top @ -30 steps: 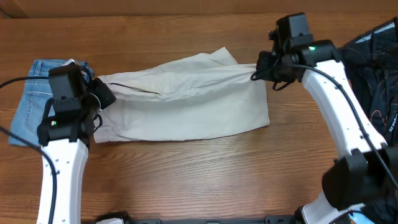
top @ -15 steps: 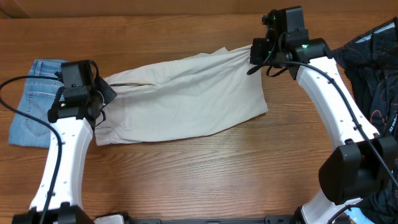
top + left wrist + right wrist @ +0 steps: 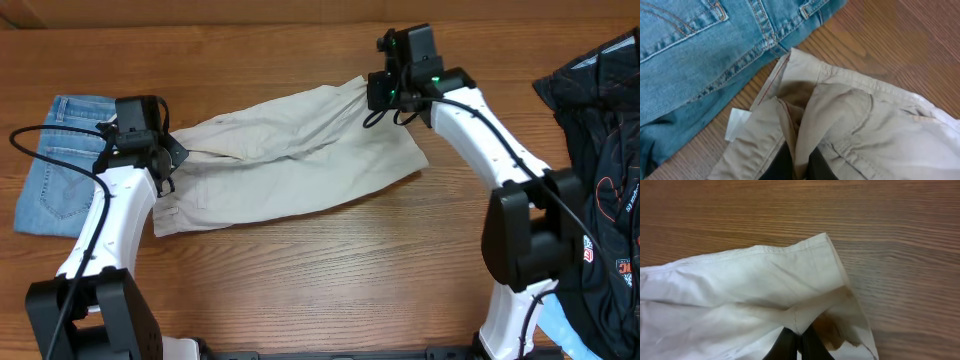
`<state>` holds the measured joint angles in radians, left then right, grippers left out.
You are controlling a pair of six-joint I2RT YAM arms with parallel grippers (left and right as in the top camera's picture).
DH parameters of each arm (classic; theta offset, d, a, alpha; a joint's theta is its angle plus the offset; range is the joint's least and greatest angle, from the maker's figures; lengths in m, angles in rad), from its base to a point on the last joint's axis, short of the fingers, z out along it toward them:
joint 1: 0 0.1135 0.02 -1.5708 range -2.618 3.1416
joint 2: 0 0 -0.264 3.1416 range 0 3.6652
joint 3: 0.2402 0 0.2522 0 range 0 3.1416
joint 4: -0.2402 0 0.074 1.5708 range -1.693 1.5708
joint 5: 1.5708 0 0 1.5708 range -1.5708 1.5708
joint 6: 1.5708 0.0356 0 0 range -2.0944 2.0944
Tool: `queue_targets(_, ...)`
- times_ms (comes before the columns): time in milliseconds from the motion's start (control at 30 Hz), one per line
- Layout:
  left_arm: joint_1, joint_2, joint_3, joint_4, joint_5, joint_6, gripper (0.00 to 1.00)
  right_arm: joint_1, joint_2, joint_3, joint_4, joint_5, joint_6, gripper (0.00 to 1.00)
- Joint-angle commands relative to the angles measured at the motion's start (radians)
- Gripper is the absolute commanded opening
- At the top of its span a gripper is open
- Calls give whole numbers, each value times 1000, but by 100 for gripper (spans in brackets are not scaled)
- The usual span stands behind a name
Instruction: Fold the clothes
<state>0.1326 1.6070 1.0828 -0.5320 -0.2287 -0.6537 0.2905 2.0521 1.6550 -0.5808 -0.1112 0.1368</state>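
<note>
Beige shorts (image 3: 300,165) lie across the middle of the wooden table (image 3: 300,290), stretched sideways. The waistband end is at the left, the leg hem at the right, and the cloth is rumpled along the far edge.

Left gripper (image 3: 165,160) sits at the waistband end. In the left wrist view its dark fingers (image 3: 775,166) are closed tight, with a fold of waistband cloth pinched between them.

Right gripper (image 3: 372,95) sits at the far hem corner. In the right wrist view its fingers (image 3: 785,342) are pressed together on the cloth, just beside a shadowed hollow under the lifted fold.

Blue jeans (image 3: 55,170) lie flat at the left edge of the table, just beside the waistband.

Writing check:
- A white tag (image 3: 737,122) sticks out from under the waistband. No print shows on it.
- A black garment (image 3: 590,150) at the right edge, well apart from the shorts, carries an orange and white print (image 3: 612,195). It is too small to read.
- No brand mark is legible on the jeans or the shorts.
</note>
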Motion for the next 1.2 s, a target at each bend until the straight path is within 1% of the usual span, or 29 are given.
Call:
queue_targets(0, 7, 29, 24, 17, -71, -24, 9, -2, 37, 29, 40, 13, -11, 4)
queue_targets(267, 12, 81, 24, 72, -75, -27, 10, -3, 53, 29, 101, 14, -11, 4)
queue_targets(433, 26, 81, 24, 124, -79, -35, 12, -3, 53, 29, 101, 24, -11, 4)
queue_targets(567, 40, 81, 24, 131, -96, -59, 13, -3, 53, 29, 101, 44, -10, 4)
queue_targets(600, 45, 82, 24, 131, -95, -64, 14, -3, 53, 29, 102, 44, -10, 4)
queue_targets(633, 46, 82, 24, 129, -95, -66, 19, -3, 53, 29, 103, 44, -10, 4)
queue_targets(767, 47, 82, 24, 129, -96, -65, 52, -3, 57, 29, 113, 44, -10, 4)
queue_targets(800, 47, 81, 24, 129, -95, -65, 57, -3, 59, 29, 117, 44, -10, 4)
queue_targets(833, 47, 81, 24, 129, -95, -65, 60, -3, 62, 29, 120, 44, -10, 5)
queue_targets(900, 47, 80, 24, 127, -81, -65, 61, -3, 70, 29, 126, 44, -10, 13)
queue_targets(1100, 45, 52, 26, 69, 44, -46, 59, -5, 86, 29, 144, 44, -10, 15)
queue_targets(1167, 43, 34, 26, 49, 50, -45, 59, -5, 88, 29, 161, 44, -10, 16)
